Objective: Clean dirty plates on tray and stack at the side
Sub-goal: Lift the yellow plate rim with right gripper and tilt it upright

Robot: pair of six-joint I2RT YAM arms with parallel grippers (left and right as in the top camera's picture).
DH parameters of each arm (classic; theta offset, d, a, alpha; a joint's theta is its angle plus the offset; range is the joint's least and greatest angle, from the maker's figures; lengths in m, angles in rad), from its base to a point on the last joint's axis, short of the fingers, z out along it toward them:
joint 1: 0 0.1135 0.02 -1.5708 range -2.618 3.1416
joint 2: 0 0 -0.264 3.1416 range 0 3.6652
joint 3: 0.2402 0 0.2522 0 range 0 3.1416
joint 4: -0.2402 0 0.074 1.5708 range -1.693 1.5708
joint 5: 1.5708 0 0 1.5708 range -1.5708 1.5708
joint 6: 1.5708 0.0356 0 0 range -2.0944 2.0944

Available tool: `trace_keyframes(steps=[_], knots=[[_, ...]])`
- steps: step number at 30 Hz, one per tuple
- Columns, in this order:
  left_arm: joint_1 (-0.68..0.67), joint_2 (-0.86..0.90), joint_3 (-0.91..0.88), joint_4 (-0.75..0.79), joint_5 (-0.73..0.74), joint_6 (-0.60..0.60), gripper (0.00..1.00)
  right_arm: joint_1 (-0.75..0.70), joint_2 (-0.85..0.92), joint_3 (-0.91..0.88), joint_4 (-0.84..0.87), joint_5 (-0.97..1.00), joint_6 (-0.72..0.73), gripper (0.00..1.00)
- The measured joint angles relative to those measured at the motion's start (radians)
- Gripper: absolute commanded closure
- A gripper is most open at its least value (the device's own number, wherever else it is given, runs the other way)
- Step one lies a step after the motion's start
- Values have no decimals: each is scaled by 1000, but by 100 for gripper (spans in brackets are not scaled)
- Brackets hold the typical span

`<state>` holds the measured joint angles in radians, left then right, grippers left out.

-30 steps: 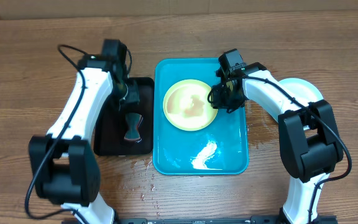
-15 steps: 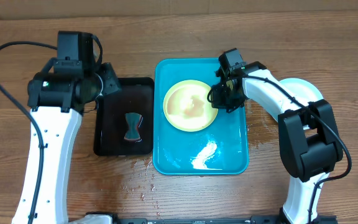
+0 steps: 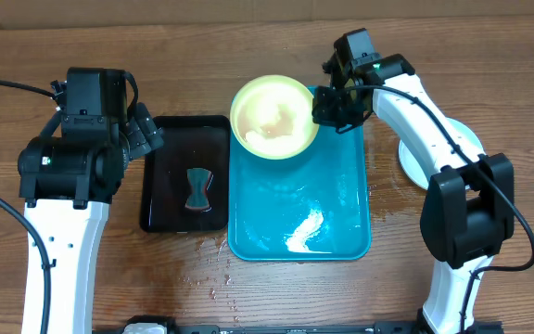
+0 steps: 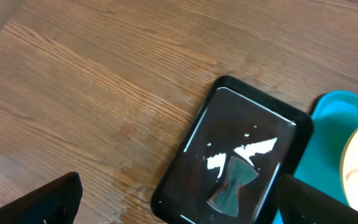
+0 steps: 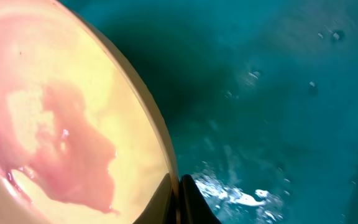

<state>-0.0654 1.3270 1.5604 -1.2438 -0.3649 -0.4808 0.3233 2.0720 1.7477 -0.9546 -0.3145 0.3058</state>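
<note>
Plate: our yellow-green plate (image 3: 272, 116), smeared face up, above the tray's (image 3: 341, 195) far end.
Tray axis: near-to-far.
Right fingers (image 5: 188, 200): clamp its rim.
Left fingers (image 4: 45, 200): wide apart, empty.

The yellow-green plate (image 3: 274, 116) is round and shallow, its face smeared with watery pink-red sauce. It hangs tilted above the far left corner of the tray (image 3: 341, 195), overhanging the rim, pinched at its right edge by the right tool (image 3: 327, 109). The teal-blue tray lies flat on the table, its floor wet and glistening with puddles. A pale blue-white plate (image 3: 410, 162) rests on the table just right of the tray, partly hidden by the arm.
</note>
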Motion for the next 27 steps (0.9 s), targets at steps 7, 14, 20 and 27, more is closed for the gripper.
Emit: trace_keyframes(steps=[7, 14, 20, 27], knots=[[0, 0, 0, -6, -22, 0, 0, 127, 0, 3, 124, 73, 94, 96], [0, 0, 0, -6, -21, 0, 0, 308, 0, 3, 204, 325, 147, 96], [0, 0, 0, -6, -21, 0, 0, 401, 0, 3, 257, 529, 138, 96], [0, 0, 0, -6, -21, 0, 0, 406, -24, 3, 344, 671, 58, 96]])
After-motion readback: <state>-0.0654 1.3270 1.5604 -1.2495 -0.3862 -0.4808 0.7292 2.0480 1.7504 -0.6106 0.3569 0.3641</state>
